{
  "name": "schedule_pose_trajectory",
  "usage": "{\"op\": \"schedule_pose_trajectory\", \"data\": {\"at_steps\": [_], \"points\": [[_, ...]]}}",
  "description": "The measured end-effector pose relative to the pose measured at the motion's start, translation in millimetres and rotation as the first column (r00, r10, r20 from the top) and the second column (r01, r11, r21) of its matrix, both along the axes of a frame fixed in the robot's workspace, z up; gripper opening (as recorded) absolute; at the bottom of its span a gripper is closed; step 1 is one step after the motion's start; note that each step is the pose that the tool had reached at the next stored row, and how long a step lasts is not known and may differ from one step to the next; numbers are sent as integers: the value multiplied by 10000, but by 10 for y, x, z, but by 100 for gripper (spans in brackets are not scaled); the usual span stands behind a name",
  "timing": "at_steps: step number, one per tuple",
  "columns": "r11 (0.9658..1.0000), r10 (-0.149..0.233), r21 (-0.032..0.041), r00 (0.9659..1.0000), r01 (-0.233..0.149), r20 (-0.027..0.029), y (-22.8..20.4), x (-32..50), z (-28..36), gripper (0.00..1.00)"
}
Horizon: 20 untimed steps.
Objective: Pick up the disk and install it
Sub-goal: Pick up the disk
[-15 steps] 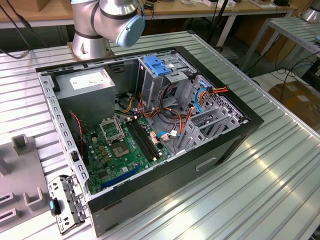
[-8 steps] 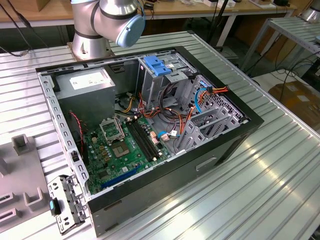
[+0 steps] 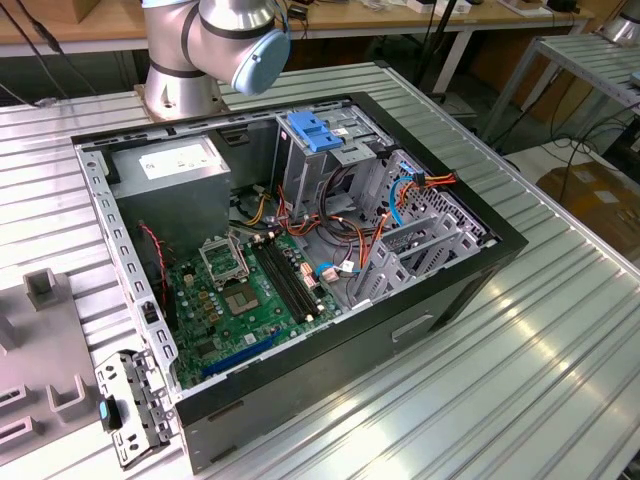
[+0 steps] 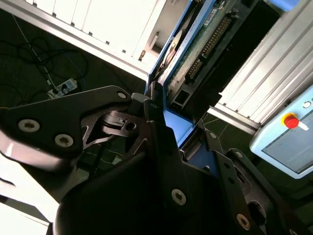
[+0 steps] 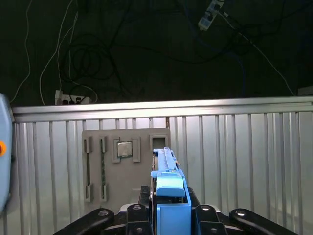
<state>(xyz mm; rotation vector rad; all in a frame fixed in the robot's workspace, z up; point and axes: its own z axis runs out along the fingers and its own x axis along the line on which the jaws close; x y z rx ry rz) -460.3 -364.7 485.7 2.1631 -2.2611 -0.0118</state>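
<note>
First wrist view | your jaws clamp the disk (image 5: pixel 170 196) edge-on, clear of the counter (image 5: pixel 244 161) | probably so its blue rails stay free

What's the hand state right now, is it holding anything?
Hand: closed, holding the disk by its blue-railed end.

The worktop (image 3: pixel 560 330) is ribbed bare metal with a soft sheen. The computer case (image 3: pixel 330 370) has a matt black shell over dull grey sheet metal. The rails of the disk (image 5: pixel 171 196) are smooth blue plastic. The end effector (image 4: pixel 182 128) is matt black.
</note>
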Motion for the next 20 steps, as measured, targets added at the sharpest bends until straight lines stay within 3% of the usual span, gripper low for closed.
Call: {"op": "schedule_pose_trajectory", "data": {"at_steps": [10, 20], "points": [[10000, 1, 1, 10000, -1, -14, 0, 0, 125, 37], [10000, 0, 1, 10000, 0, -15, 0, 49, 125, 37]]}}
